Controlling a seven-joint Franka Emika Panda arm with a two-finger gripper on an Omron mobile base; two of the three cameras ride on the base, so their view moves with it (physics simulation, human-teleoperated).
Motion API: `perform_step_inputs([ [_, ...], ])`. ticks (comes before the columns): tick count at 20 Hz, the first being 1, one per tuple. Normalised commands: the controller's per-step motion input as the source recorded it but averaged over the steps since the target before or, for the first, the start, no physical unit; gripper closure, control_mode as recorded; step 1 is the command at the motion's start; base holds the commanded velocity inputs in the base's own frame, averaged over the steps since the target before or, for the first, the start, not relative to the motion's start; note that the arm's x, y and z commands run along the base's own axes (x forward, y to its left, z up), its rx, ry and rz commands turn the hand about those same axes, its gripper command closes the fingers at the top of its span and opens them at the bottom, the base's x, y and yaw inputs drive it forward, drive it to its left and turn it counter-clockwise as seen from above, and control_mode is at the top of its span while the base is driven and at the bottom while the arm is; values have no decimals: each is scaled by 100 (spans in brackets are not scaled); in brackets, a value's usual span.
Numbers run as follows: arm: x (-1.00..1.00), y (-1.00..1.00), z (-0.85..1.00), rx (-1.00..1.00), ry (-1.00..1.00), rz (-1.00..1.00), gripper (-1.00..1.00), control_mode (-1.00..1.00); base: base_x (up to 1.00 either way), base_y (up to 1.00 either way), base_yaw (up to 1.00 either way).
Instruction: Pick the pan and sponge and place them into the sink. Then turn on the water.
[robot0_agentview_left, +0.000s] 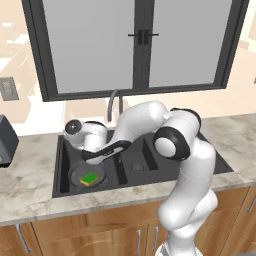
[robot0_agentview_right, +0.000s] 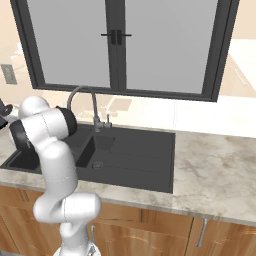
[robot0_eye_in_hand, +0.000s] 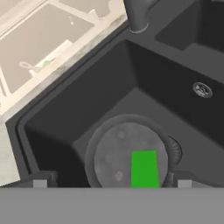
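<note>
1. The gripper (robot0_eye_in_hand: 109, 183) hangs over the large basin. Just the two light grey tips poke up in the hand view, well apart with nothing between them, so it looks open and empty. From the left base view the arm's own links cover the fingers
2. Right under it, the pan (robot0_eye_in_hand: 131, 154) sits on the floor of the large basin of the sink (robot0_agentview_left: 63, 165), with the sponge (robot0_eye_in_hand: 144, 169) lying green side up inside it; the near ends of both get cut off at the bottom of the hand view
3. The pan partly covers the basin's drain (robot0_eye_in_hand: 174, 151)
4. The faucet (robot0_agentview_right: 85, 102) arches behind the sink; from the left its base is hidden by the arm
5. Smaller basin drain (robot0_agentview_right: 98, 164) shows fine from the right, but the large basin is mostly blocked by the arm there
</note>
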Motion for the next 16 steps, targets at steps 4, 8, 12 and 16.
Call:
perform_step_inputs([
  [4, -22, -3, 11, 0, 7, 7, -100, -100, 0, 0, 0],
  [8, -27, -4, 11, 0, 7, 14, -100, -100, 0, 0, 0],
  [12, -23, -10, 10, 0, 6, 14, -100, -100, 0, 0, 0],
  [16, -24, -6, 19, -1, 0, 19, -100, -100, 0, 0, 0],
])
